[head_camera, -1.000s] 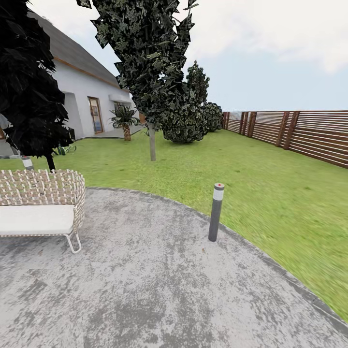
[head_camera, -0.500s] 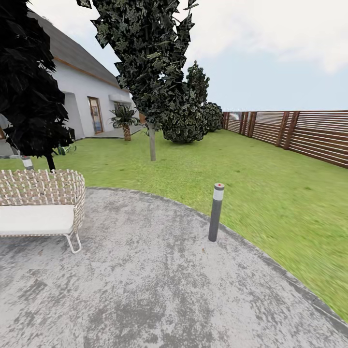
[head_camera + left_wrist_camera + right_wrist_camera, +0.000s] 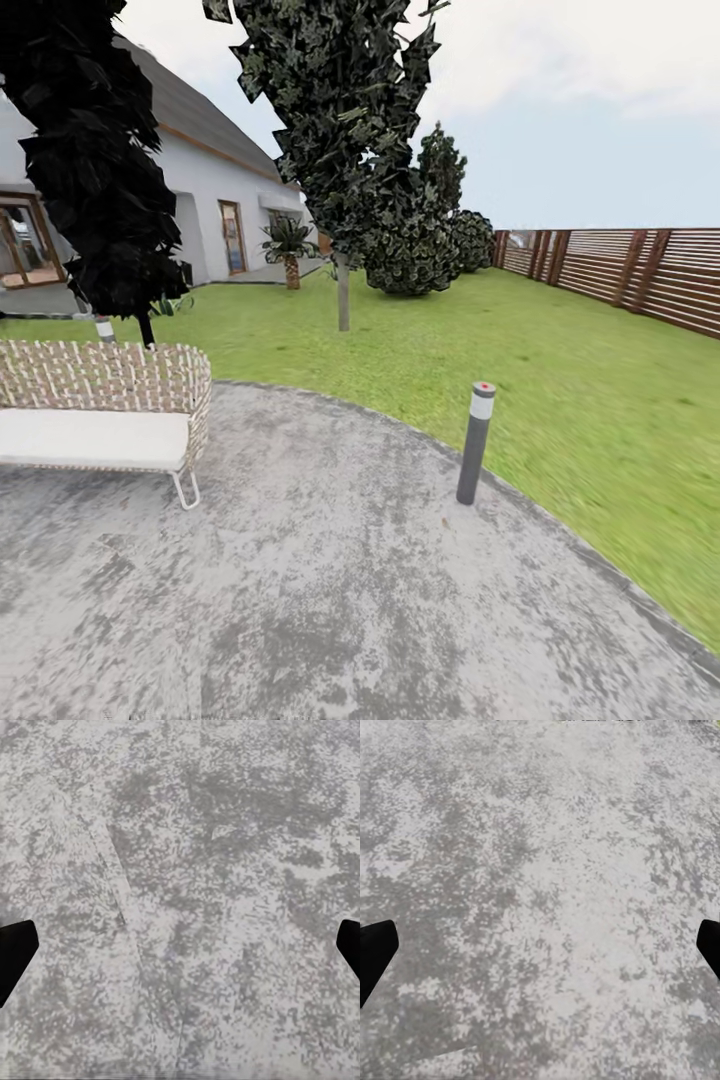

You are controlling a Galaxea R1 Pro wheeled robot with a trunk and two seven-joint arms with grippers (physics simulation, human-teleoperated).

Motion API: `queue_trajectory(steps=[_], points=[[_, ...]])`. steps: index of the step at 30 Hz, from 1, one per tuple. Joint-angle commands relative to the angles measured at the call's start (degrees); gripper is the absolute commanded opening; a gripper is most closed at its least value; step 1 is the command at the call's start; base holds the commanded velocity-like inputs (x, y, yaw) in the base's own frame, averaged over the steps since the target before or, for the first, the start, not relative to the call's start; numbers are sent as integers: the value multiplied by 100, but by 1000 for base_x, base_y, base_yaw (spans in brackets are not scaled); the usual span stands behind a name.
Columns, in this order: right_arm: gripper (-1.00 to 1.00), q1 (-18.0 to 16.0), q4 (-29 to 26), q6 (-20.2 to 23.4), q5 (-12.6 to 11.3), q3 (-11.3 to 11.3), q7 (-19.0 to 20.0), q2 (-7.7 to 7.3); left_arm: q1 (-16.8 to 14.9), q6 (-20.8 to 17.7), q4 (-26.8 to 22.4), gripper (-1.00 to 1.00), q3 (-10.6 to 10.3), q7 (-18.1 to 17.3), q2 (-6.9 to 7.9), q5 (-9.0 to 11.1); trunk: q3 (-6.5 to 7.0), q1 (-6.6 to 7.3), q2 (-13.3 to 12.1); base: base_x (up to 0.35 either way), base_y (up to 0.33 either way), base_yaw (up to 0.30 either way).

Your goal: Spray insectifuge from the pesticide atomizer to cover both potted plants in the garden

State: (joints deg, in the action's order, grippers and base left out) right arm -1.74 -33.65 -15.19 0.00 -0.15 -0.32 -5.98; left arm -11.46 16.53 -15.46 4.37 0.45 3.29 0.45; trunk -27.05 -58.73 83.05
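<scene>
I stand in the garden on the round grey mottled patio (image 3: 330, 580), with green lawn (image 3: 560, 400) beyond it and the brown slat fence (image 3: 650, 275) at the right. The pesticide atomizer is out of view. A low tuft of pointed green leaves (image 3: 168, 304) sits far off by the dark tree's trunk, too small to tell whether it is one of the potted plants. My left gripper (image 3: 180, 952) and right gripper (image 3: 540, 952) both hang open over bare paving, their black fingertips (image 3: 15, 952) wide apart with nothing between them.
A wicker bench (image 3: 100, 410) with a white cushion stands at the patio's left. A grey bollard lamp (image 3: 476, 443) rises at the patio's edge, another (image 3: 104, 328) behind the bench. Dark trees, a thin trunk (image 3: 343, 290), shrubs (image 3: 420, 250), a palm (image 3: 290, 245) and the white house (image 3: 210, 200) lie beyond.
In the last half second the whole head picture has shifted right, so the camera has turned left. More of the house shows at the left. Nothing in the garden has moved.
</scene>
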Motion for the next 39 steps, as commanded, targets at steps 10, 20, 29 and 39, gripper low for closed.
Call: queue_trajectory(steps=[10,20,29,39], points=[[100,-2,7,-35,0,-3,-3,0,-12,34,-6,100,471,42,55,-25,-45,0,3,0,0,274],[100,-2,51,-36,9,6,-3,0,-10,43,15,100,589,38,34,-70,-87,0,3,0,0,274],[100,-2,60,-36,7,6,-3,0,-6,51,17,100,591,34,31,-71,-125,0,3,0,0,274],[100,-2,60,-36,7,6,-3,0,-5,52,22,100,599,35,31,-71,-167,0,3,-67,-61,273]])
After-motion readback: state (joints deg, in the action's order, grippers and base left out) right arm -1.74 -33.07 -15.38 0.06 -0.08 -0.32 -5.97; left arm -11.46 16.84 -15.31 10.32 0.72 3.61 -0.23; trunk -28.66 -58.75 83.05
